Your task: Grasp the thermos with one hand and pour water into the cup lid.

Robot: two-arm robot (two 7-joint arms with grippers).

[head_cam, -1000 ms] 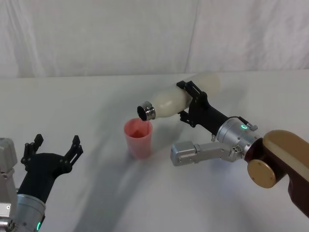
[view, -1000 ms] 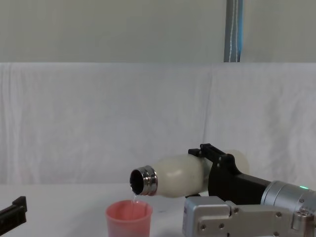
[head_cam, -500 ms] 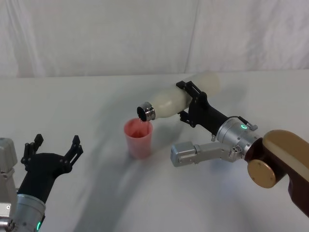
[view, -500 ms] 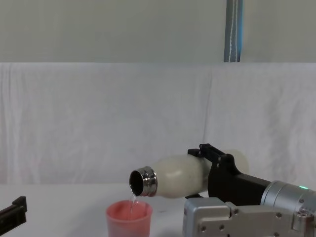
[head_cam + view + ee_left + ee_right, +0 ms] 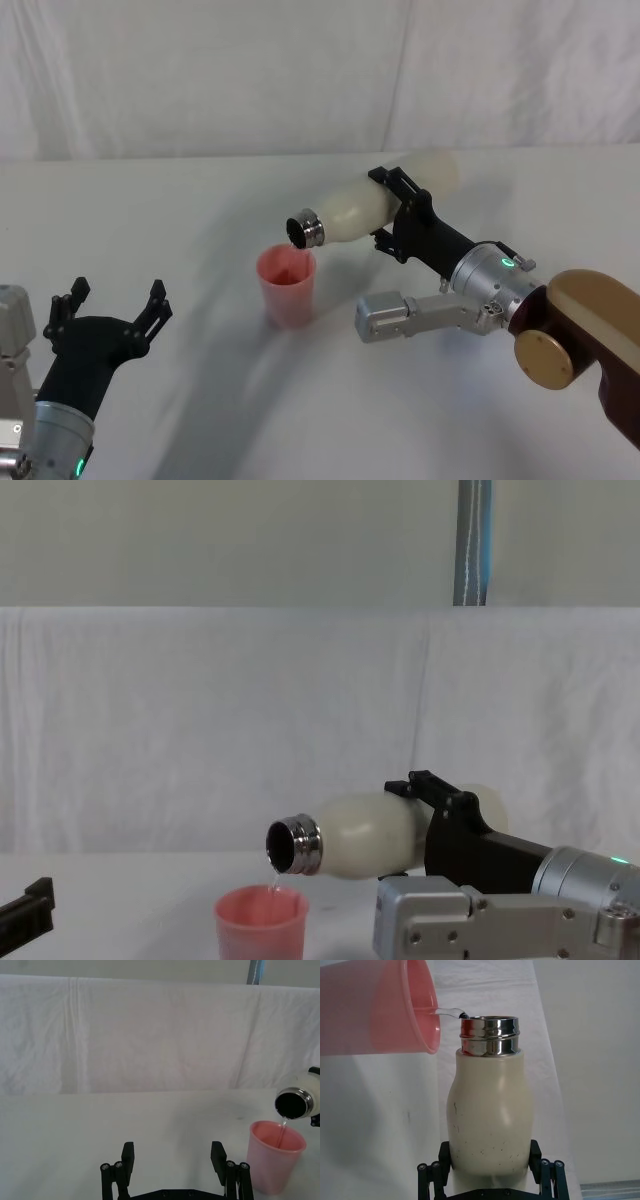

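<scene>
Plenty of open table (image 5: 200,200) left of and behind the cup (image 5: 288,288). From the right it's blocked by the tilted thermos (image 5: 370,207) and right gripper (image 5: 403,215) holding it.

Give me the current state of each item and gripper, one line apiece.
thermos: uncapped, tipped almost level, mouth over the cup lid, thin stream running out.
cup lid: upright on the table, catching the water.
right gripper: shut on the thermos body.
left gripper: open, idle, low on the robot's left.

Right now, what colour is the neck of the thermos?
Shiny silver steel, above the cream-white body of the thermos; the right wrist view shows it best.
</scene>
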